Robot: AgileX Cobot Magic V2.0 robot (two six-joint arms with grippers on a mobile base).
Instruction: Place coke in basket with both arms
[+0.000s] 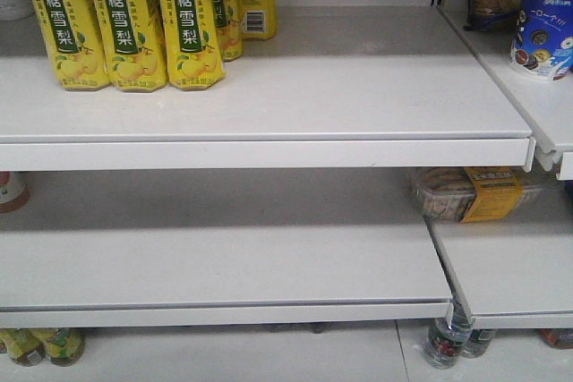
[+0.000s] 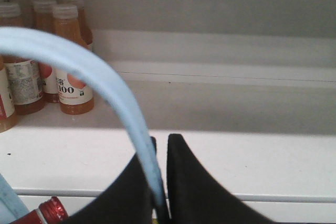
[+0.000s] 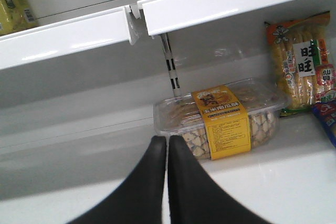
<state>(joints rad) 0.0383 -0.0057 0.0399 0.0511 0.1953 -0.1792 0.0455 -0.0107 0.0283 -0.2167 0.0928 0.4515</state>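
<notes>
In the left wrist view my left gripper [image 2: 160,145] is shut on the pale blue basket handle [image 2: 89,72], which arches up to the left from between the black fingers. A coke bottle's red cap [image 2: 51,211] shows at the bottom left, below the handle; the basket body is mostly out of view. In the right wrist view my right gripper [image 3: 167,145] is shut and empty, in front of a shelf. Neither gripper shows in the front view.
White shelves [image 1: 269,140] fill the front view, with yellow pear-drink cartons [image 1: 116,20] at top left and snack packs [image 1: 542,29] at right. A clear cracker box with a yellow label [image 3: 220,121] and a snack bag [image 3: 302,64] lie ahead of the right gripper. Orange drink bottles [image 2: 71,66] stand at left.
</notes>
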